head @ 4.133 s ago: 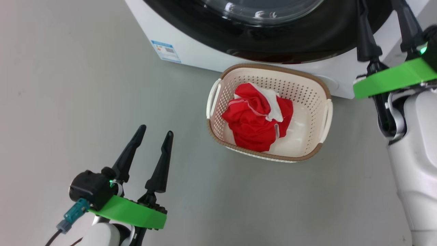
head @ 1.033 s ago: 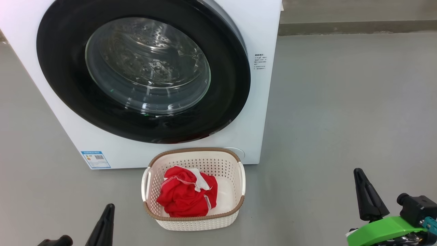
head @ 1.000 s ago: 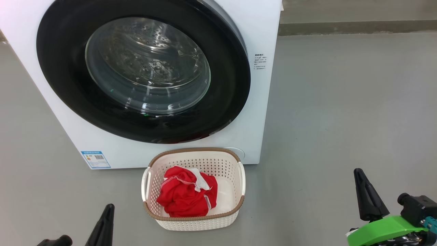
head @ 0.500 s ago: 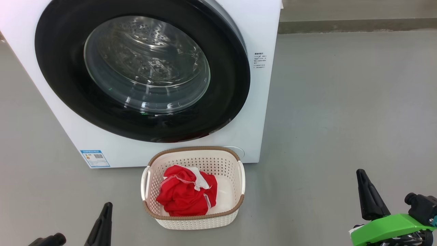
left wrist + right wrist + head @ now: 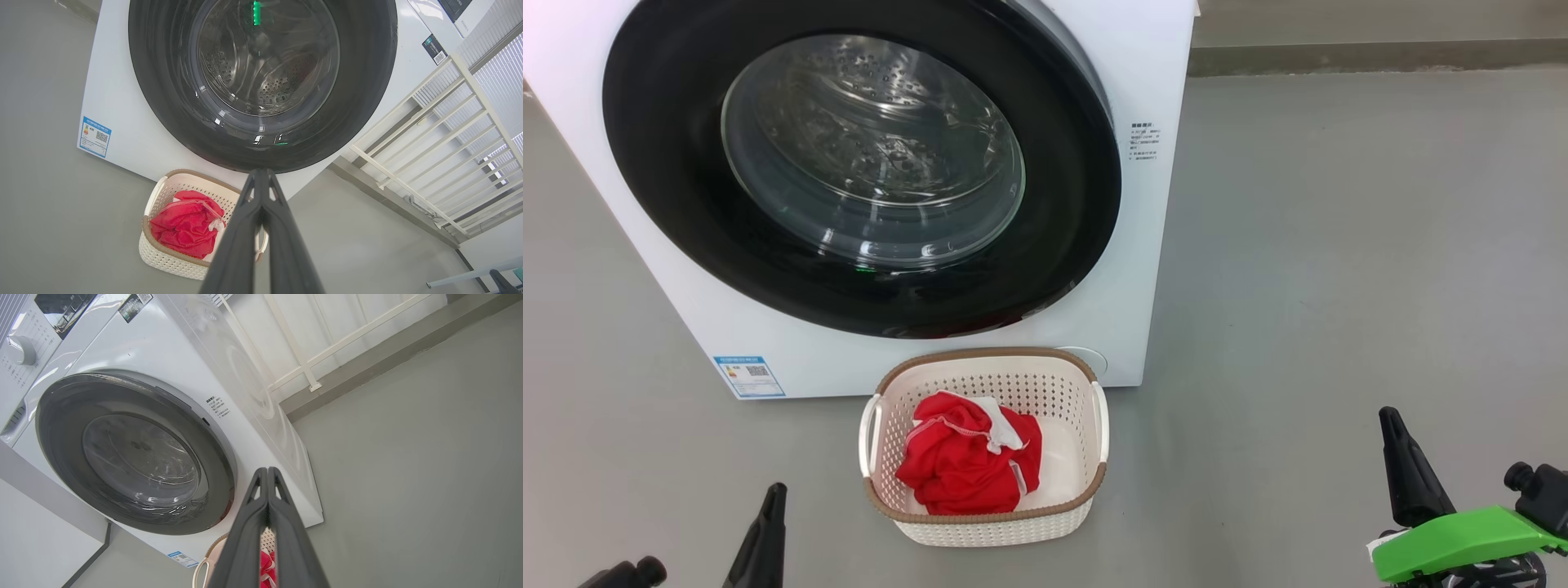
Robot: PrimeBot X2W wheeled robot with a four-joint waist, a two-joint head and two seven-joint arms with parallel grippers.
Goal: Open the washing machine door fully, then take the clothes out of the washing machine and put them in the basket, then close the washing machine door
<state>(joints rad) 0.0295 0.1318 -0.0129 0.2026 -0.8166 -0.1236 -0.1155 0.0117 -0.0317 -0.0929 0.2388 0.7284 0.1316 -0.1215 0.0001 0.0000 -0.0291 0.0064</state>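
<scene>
The white washing machine [image 5: 1152,245] stands on the floor with its black-rimmed glass door [image 5: 866,163] shut flat against the front. Through the glass I see the steel drum. The cream basket [image 5: 1086,490] sits right before the machine, and the red and white clothes [image 5: 968,457] lie bunched in its left half. My left gripper [image 5: 772,494] is low at the bottom left and my right gripper [image 5: 1390,418] low at the bottom right, both well back from the basket. Both wrist views show the fingers pressed together, left gripper [image 5: 261,173] and right gripper [image 5: 267,471], holding nothing.
Bare grey floor [image 5: 1339,245] stretches to the right of the machine up to a wall skirting [image 5: 1380,57]. A white railing [image 5: 449,143] stands beside the machine. A blue sticker [image 5: 749,376] marks the machine's lower left corner.
The head view has crept slightly, so the machine and basket sit a little higher. The right gripper has sunk slightly toward the bottom edge. The door and the clothes have stayed as they were.
</scene>
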